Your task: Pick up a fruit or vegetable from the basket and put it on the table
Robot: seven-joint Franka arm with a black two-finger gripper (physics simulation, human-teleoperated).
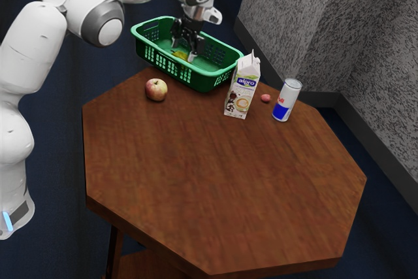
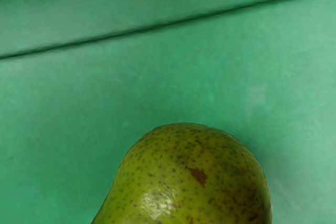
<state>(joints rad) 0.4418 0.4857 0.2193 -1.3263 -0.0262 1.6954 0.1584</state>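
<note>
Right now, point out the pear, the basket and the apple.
Pear point(image 2: 191, 182): wrist view, on its speckled, rounded end.
Green basket point(image 1: 233, 70): exterior view, on its rim near the carton.
Apple point(image 1: 156, 90): exterior view, middle of its red-and-yellow skin.

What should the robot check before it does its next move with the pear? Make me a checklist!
1. Pear inside the basket: ok.
2. Gripper lowered into the basket: ok.
3. Jaws open, ready to close: ok, they stand apart.
4. Pear centred well enough for a firm squeeze: cannot tell.
5. Basket standing upright: ok.
6. Pear out on the table: not ok, it's not there yet.
</note>
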